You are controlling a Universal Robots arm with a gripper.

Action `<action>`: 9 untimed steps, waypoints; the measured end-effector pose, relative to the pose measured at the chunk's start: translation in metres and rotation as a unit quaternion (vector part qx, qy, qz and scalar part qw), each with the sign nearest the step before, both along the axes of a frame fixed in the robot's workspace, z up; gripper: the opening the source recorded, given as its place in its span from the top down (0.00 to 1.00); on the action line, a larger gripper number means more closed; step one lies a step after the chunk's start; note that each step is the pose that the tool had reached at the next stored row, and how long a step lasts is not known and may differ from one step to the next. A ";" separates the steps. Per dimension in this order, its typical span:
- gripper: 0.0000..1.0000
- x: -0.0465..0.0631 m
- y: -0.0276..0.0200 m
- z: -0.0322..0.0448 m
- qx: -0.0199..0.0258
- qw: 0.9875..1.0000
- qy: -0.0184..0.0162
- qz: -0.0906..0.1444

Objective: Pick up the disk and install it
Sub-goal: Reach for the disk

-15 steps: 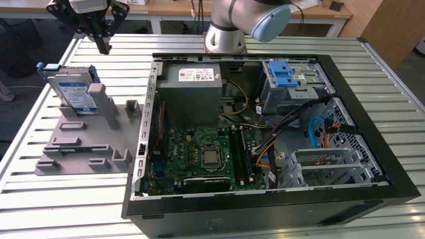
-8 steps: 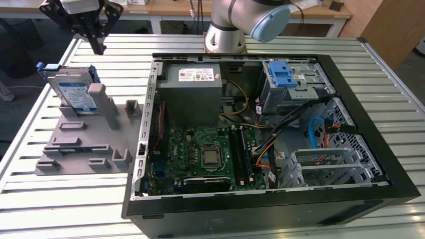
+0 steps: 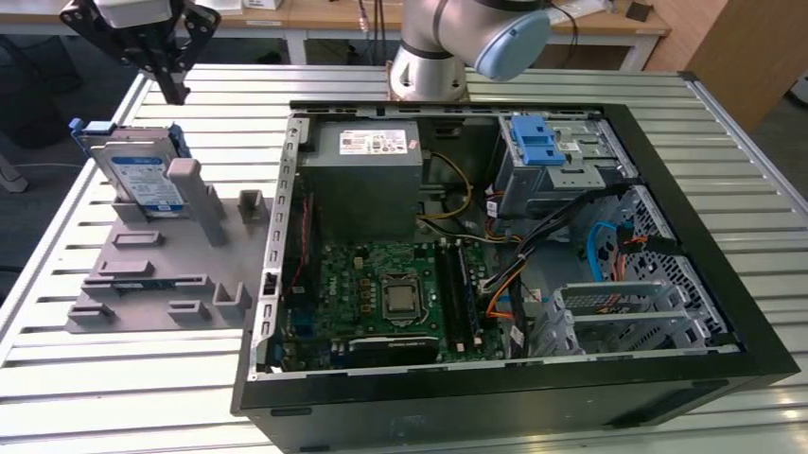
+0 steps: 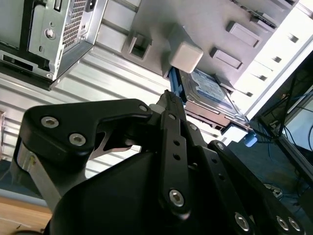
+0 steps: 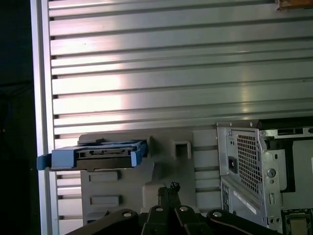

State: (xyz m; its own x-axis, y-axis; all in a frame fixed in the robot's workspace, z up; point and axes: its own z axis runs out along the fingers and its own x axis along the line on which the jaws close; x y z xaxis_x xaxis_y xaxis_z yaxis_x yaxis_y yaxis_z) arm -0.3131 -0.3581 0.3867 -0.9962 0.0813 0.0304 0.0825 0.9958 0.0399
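Early stage: the disk [image 3: 136,178] stands ungrasped in its grey holder [image 3: 139,293] on the worktop [image 3: 114,378]; the pincer [image 3: 172,90] hovers nearby, seemingly pressed together and empty (installation not begun).

My slatted metal desk [image 3: 127,397] spreads out under my tool [image 3: 176,92]. Below the tool, a grey holder plate [image 3: 177,260] lies flat on the desk. Beside the plate, farther from the tool, sits an open computer case [image 3: 505,392].

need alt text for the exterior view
The gripper, shut, hangs over a grey holder in which the disk stands on edge, on a slatted metal table. An open computer case lies at the exterior view's right.
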 end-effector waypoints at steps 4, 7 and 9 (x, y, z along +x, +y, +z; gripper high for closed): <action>0.89 -0.005 0.0001 -0.0007 0.000 1.000 0.001 0.000; 0.89 -0.009 0.0001 -0.0011 0.000 1.000 0.002 0.000; 0.89 -0.012 0.0001 -0.0013 0.000 1.000 0.003 0.000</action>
State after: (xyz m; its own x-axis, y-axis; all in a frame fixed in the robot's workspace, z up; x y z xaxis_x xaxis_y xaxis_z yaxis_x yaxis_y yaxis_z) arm -0.3248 -0.3580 0.3854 -0.9960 0.0814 0.0364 0.0828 0.9958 0.0394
